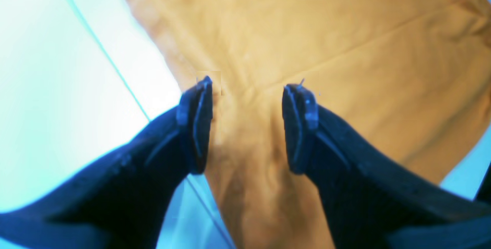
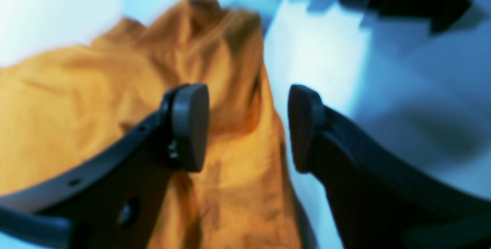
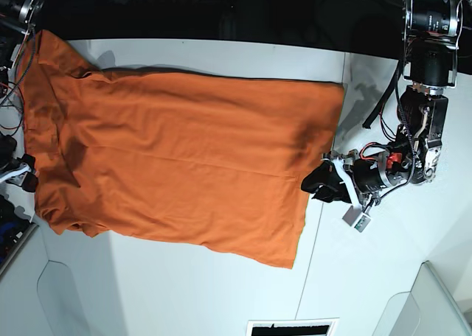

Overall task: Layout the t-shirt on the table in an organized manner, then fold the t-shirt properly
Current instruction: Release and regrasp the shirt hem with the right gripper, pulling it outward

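Note:
The orange t-shirt [image 3: 177, 166] lies spread flat on the white table [image 3: 184, 292], sleeves and collar toward the left, hem toward the right. My left gripper [image 3: 324, 183] sits at the hem's right edge. In the left wrist view, that gripper [image 1: 249, 86] is open, both dark fingers spread over the t-shirt [image 1: 326, 42] near its edge, with the table [image 1: 57, 88] to the left. My right gripper [image 2: 247, 91] is open too, hovering over a bunched, wrinkled part of the t-shirt [image 2: 76, 99] where the fabric meets bare table [image 2: 326, 49].
A thin dark seam line [image 1: 103, 49] crosses the table beside the shirt's edge. Cables and hardware crowd the left edge [image 3: 11, 93] of the base view. A camera mast [image 3: 431, 26] stands at the back right, and a dark slot [image 3: 287, 327] sits at the front edge.

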`<state>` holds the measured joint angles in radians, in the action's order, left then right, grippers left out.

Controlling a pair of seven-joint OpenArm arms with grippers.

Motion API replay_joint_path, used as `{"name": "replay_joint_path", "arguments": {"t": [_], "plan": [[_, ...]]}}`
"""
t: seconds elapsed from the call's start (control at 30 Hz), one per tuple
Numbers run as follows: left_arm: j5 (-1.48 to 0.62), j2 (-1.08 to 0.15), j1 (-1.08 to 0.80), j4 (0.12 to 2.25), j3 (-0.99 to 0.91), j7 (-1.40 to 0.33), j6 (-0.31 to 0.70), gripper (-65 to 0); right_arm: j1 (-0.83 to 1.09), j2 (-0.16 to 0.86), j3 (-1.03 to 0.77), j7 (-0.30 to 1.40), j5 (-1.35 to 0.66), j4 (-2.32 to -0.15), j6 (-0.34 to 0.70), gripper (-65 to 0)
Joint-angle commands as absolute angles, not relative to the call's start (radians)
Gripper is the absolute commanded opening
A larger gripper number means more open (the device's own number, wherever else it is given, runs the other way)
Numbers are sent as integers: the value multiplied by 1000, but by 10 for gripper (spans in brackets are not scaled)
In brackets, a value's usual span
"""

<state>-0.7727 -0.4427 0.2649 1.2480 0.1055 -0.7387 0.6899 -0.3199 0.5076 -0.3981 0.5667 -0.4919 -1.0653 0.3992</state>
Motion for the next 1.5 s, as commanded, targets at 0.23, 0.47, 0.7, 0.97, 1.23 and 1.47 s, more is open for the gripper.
{"name": "replay_joint_path", "arguments": {"t": [0.23, 0.47, 0.7, 0.97, 1.23, 1.47], "plan": [[-734, -351, 450, 976, 100, -693, 698, -332, -417, 529, -169, 513, -373, -990, 407, -459], [-660, -350, 395, 911, 100, -699, 698, -348, -363, 532, -99, 519, -337, -990, 406, -545], [-729, -408, 309, 912, 100, -821, 698, -350, -292, 570, -117, 541, -386, -1020, 406, -545], [-797, -471, 168, 1071, 100, -828, 698, -407, -108, 569, -234, 603, -507, -1216, 479, -544], [-850, -495, 172, 1206, 99, -828, 698, -407, -105, 567, -355, 580, -594, -1335, 477, -370], [-855, -490, 216, 1274, 99, -807, 698, -394, -245, 550, -364, 549, -537, -1315, 431, -370]]}}
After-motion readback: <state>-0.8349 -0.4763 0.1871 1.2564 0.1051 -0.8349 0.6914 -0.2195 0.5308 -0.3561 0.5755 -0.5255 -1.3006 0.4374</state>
